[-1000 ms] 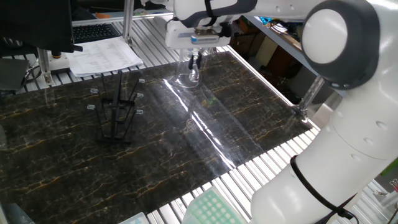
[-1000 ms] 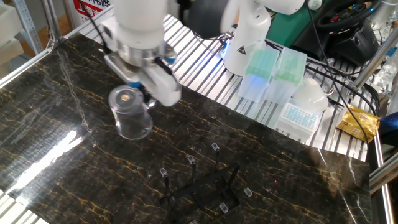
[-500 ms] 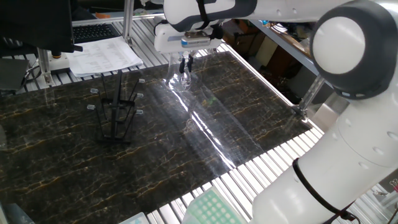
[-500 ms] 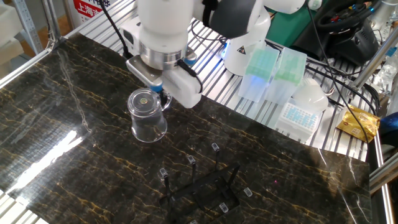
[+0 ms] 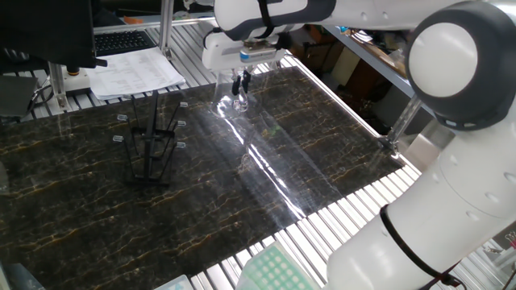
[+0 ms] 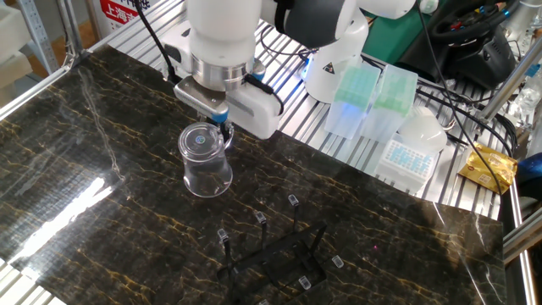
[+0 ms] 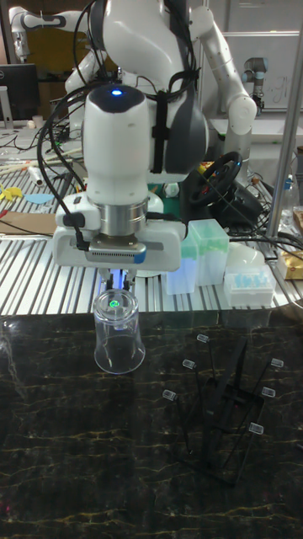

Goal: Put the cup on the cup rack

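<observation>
The cup (image 6: 207,163) is a clear glass held upside down, thick base up and wide rim down, well above the dark marble table (image 6: 102,203). My gripper (image 6: 222,130) is shut on it near the base, with the fingers showing below the hand. The cup also shows in the tall view (image 7: 118,334) under the gripper (image 7: 116,289), and faintly in the first fixed view (image 5: 230,98) below the gripper (image 5: 239,80). The cup rack (image 6: 275,254), a black wire stand with pale prong tips, stands upright and apart from the cup (image 7: 225,404) (image 5: 151,145).
Green and white pipette-tip boxes (image 6: 373,97) and a yellow packet (image 6: 489,165) lie on the slatted bench behind the table. Papers (image 5: 133,72) and an aluminium post (image 5: 165,24) stand beyond the rack. A second robot (image 7: 227,76) is in the background.
The gripper has carried the cup sideways towards the rack side of the table; most of the move came early, with only a slight shift in the last half second.
</observation>
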